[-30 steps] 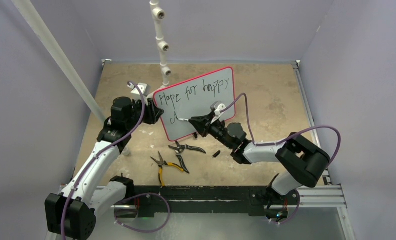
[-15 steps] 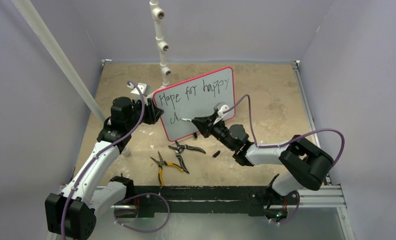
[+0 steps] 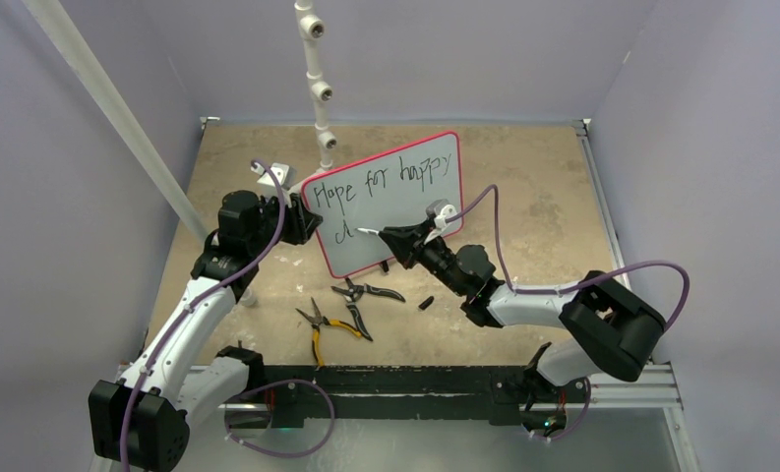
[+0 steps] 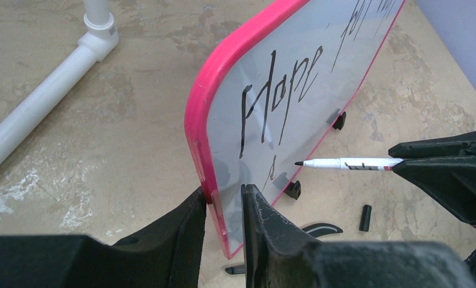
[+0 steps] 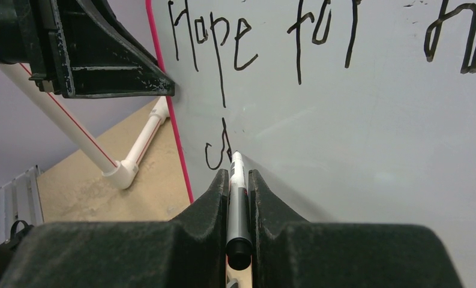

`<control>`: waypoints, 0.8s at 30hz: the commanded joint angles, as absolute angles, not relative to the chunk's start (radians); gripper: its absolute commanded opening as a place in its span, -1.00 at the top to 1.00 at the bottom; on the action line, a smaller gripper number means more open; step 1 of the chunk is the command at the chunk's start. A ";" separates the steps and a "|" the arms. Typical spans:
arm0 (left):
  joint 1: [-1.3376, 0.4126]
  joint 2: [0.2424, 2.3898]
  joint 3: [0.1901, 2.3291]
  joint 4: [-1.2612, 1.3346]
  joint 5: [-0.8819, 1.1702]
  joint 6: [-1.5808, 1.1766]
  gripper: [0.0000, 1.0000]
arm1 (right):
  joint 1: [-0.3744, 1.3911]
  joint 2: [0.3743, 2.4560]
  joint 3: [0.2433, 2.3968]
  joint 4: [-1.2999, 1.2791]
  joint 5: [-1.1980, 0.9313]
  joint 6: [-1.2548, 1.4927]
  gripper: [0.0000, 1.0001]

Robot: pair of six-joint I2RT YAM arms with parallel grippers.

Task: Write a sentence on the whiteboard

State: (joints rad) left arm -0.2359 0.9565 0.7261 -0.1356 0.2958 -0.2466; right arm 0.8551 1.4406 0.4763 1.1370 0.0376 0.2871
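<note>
The whiteboard [image 3: 405, 211] stands tilted on the table, red-framed, with small black feet. The sentence [image 3: 381, 180] reads "Hope for happy" on its top line. A lone "d" [image 5: 217, 150] begins the second line. My left gripper [image 4: 223, 192] is shut on the whiteboard's left edge, one finger on each face. My right gripper [image 5: 239, 174] is shut on a white-and-grey marker [image 5: 238, 192]. The marker's black tip [image 4: 298, 163] sits just right of the "d", at or very near the surface [image 5: 355, 132]. I cannot tell whether it touches.
A black marker cap [image 3: 426, 302] lies on the table in front of the board. Black pliers [image 3: 366, 291] and yellow-handled pliers [image 3: 319, 329] lie nearer the arm bases. A white pipe frame [image 3: 319, 88] rises behind the board and runs along the floor [image 4: 49, 78].
My right gripper has carried the marker tip a little to the right and up along the second line. The left gripper and board have stayed put.
</note>
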 commanded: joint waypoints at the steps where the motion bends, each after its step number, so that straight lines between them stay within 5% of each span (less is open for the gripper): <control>1: -0.232 0.953 0.735 -0.106 0.309 -0.241 0.47 | 0.850 1.440 0.488 1.160 0.084 0.288 1.00; 24: -0.232 0.957 0.736 -0.107 0.313 -0.236 0.48 | 0.823 1.477 0.519 1.199 0.015 0.256 1.00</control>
State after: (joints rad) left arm -0.2359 0.9573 0.7261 -0.1360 0.2958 -0.2436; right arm 0.8288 1.4727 0.4824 1.1442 0.0391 0.2852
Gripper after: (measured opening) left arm 0.264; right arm 0.133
